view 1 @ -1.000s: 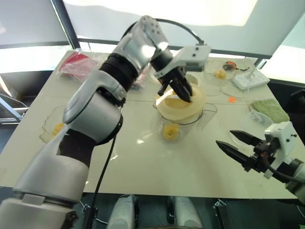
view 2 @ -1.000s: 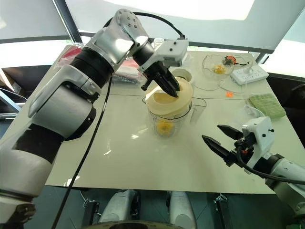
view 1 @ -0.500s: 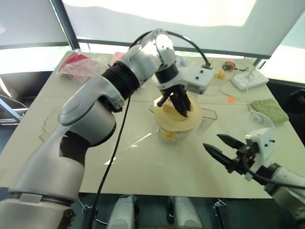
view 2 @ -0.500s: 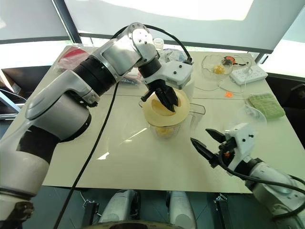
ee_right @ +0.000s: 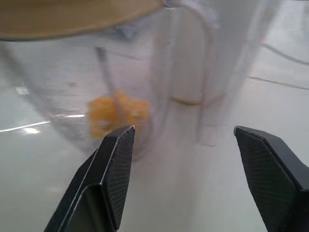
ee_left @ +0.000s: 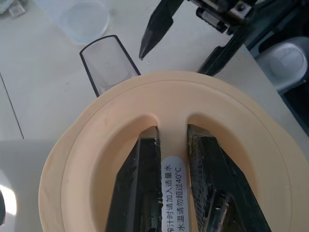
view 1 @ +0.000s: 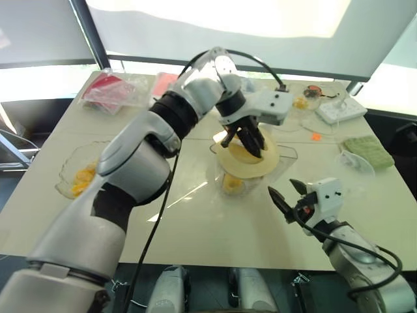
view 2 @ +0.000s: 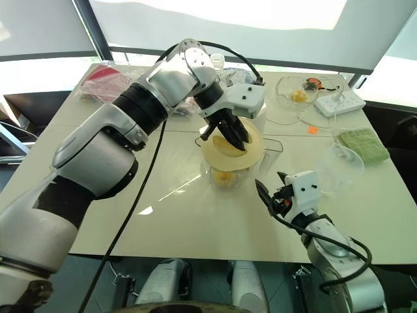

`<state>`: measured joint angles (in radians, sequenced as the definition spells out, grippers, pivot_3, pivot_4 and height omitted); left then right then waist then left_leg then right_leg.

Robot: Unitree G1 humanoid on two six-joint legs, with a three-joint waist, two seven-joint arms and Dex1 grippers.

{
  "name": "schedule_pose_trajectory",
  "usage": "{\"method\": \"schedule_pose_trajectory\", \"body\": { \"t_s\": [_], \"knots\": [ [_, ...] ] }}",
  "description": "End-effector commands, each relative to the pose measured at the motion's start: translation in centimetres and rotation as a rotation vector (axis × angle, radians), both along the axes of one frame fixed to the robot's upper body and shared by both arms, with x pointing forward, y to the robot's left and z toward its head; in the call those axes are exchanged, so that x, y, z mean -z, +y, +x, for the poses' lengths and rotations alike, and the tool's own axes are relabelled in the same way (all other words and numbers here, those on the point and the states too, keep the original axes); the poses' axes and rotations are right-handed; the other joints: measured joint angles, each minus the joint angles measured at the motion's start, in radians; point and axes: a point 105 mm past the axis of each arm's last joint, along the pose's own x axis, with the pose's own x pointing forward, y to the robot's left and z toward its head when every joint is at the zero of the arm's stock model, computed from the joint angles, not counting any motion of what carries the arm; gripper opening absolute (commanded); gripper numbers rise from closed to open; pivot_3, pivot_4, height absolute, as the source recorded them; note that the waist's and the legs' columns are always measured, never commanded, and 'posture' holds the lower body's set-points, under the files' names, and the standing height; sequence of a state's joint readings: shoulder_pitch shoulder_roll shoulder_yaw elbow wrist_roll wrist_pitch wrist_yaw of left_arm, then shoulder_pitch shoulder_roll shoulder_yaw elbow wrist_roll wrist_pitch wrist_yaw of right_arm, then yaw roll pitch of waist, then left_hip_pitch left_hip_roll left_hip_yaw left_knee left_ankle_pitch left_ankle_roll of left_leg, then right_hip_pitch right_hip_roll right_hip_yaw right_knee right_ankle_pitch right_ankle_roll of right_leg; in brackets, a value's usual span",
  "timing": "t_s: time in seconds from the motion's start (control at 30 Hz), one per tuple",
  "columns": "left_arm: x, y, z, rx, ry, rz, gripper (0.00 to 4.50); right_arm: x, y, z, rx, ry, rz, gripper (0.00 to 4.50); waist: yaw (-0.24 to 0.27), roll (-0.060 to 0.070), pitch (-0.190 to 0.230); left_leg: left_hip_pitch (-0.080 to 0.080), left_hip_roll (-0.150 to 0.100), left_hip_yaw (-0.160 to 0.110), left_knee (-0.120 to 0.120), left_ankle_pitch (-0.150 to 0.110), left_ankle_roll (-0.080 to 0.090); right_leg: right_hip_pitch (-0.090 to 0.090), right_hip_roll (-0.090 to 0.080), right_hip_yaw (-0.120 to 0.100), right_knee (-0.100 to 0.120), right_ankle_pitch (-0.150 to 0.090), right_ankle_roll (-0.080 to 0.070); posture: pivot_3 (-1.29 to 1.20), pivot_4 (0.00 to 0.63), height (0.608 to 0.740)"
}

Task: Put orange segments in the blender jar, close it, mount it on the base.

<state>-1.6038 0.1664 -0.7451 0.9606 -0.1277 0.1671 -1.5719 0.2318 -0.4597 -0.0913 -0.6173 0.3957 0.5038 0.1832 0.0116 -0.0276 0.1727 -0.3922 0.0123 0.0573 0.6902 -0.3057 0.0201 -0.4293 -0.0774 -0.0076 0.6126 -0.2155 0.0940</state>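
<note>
Cream lid rests tilted on the jar, left fingers clamped on its grip, segments inside, right fingers spread beside the jar: closing step, next press the lid flat.

- My left gripper has lowered the cream lid from a steep tilt to a lesser tilt on the blender jar
- My right gripper has come in from the table's right side; it now sits near the jar, fingers apart
</note>
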Motion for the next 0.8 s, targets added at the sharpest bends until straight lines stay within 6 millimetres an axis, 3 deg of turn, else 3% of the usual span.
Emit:
{"method": "schedule_pose_trajectory", "body": {
  "t_s": [0.03,0.57,0.67,0.77,0.8],
  "knots": [
    [2.5,0.9,0.2,-0.024,0.046,0.09,0.21,-0.7,-0.4,1.1,0.065,-0.096,-0.041,3.41,0.0,0.0,0.0,0.0,0.0,0.0,0.0,0.0,0.0,0.0,0.0,0.0,0.0,0.0,0.0,0.0,0.15,0.74],
    [3.7,0.7,0.0,-0.018,0.053,0.081,0.21,-0.2,0.1,5.2,0.121,-0.2,-0.064,3.41,0.0,0.004,-0.005,0.0,-0.001,-0.002,0.002,0.0,0.0,0.002,0.0,0.0,0.0,0.0,0.0,0.0,0.15,0.74],
    [4.1,0.8,-0.2,-0.025,0.07,0.08,0.21,0.2,-0.4,5.5,0.137,-0.194,-0.076,2.51,-0.001,0.004,-0.005,0.0,-0.001,-0.002,0.002,0.0,0.0,0.002,0.0,0.0,0.0,0.0,0.0,0.0,0.15,0.74],
    [4.4,1.0,-0.3,-0.034,0.084,0.08,0.21,0.3,-0.6,5.6,0.14,-0.193,-0.084,1.08,-0.002,0.008,-0.009,0.001,-0.001,-0.002,0.002,0.0,0.0,0.003,0.0,0.0,0.0,0.0,0.0,0.0,0.15,0.74],
    [4.5,1.1,-0.3,-0.043,0.093,0.078,0.21,0.3,-0.7,5.7,0.141,-0.196,-0.086,0.97,0.0,0.01,-0.01,0.002,-0.001,-0.002,0.002,0.0,0.0,0.004,0.0,0.0,0.0,0.0,0.0,0.0,0.15,0.74]
  ]
}}
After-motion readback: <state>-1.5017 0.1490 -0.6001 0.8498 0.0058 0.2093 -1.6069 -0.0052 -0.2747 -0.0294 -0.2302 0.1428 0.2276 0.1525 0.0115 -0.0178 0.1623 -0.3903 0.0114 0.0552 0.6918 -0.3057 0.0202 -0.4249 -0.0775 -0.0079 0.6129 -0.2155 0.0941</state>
